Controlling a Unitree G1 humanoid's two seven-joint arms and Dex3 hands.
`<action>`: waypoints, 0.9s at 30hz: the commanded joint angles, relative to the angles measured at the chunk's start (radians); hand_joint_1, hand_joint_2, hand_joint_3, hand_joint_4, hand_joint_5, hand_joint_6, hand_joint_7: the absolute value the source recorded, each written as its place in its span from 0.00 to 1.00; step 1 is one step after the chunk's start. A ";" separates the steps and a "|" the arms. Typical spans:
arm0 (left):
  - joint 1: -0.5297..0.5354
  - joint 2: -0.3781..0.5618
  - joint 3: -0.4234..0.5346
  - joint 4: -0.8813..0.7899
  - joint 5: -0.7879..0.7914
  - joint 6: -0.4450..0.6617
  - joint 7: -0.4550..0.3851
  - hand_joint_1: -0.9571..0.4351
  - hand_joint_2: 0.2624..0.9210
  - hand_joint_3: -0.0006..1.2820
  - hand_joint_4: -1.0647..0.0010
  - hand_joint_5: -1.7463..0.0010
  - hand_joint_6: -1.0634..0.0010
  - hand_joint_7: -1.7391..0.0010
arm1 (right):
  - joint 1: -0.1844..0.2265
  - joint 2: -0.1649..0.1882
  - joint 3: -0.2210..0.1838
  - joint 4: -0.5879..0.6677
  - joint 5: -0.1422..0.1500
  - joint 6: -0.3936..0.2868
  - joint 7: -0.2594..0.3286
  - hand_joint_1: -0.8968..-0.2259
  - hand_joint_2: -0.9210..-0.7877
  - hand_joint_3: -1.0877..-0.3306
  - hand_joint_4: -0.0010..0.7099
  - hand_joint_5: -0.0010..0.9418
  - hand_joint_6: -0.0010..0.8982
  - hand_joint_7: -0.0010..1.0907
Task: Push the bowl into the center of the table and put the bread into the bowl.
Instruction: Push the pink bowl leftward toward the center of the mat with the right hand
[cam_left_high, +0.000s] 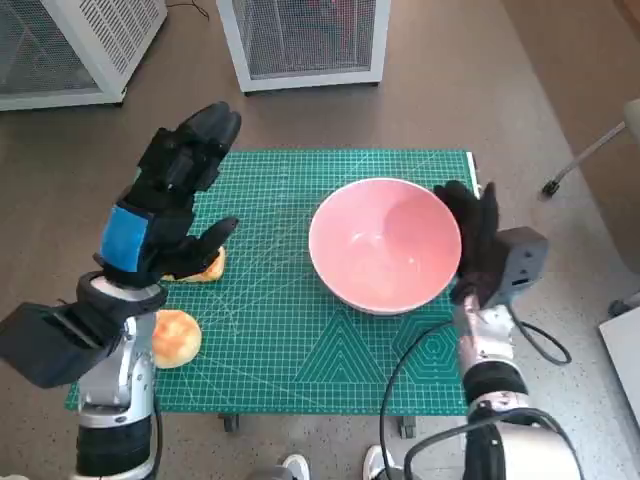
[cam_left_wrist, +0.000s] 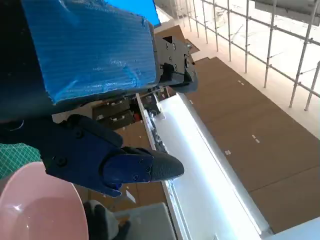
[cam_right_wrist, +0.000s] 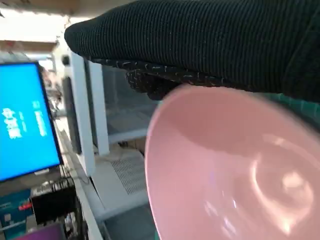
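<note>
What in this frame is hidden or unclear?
- Far bread roll: head view, mostly covered by the left robot hand; contact unclear.
- Right robot hand: fingers behind the bowl rim.
- Near bread roll: partly behind the left forearm.

Open green mat (cam_left_high: 270, 330) between pink bowl (cam_left_high: 385, 245) and two bread pieces (cam_left_high: 175, 337), path unobstructed.

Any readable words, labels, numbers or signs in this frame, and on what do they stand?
Nothing can be read.
Blue screen, seen in the right wrist view: pale characters, too blurred to read.
Green cutting mat: printed grid and line patterns, any figures too small to read.
Pink bowl, left hand, right hand: no text shows.
</note>
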 joint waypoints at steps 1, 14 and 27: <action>0.030 0.009 0.012 -0.048 0.001 0.021 0.018 0.27 1.00 0.28 0.75 1.00 0.88 0.74 | -0.001 0.042 -0.013 0.015 0.004 0.038 0.008 0.53 0.00 0.45 0.38 0.01 0.49 0.03; 0.087 0.013 0.027 -0.129 0.009 0.062 0.055 0.26 1.00 0.28 0.76 1.00 0.90 0.72 | -0.045 0.106 -0.057 0.015 0.029 0.088 0.040 0.47 0.00 0.55 0.39 0.01 0.53 0.04; 0.132 0.014 0.037 -0.182 0.025 0.076 0.088 0.25 1.00 0.29 0.77 1.00 0.96 0.66 | -0.086 0.136 -0.051 0.017 0.011 0.106 0.051 0.46 0.00 0.57 0.40 0.01 0.54 0.04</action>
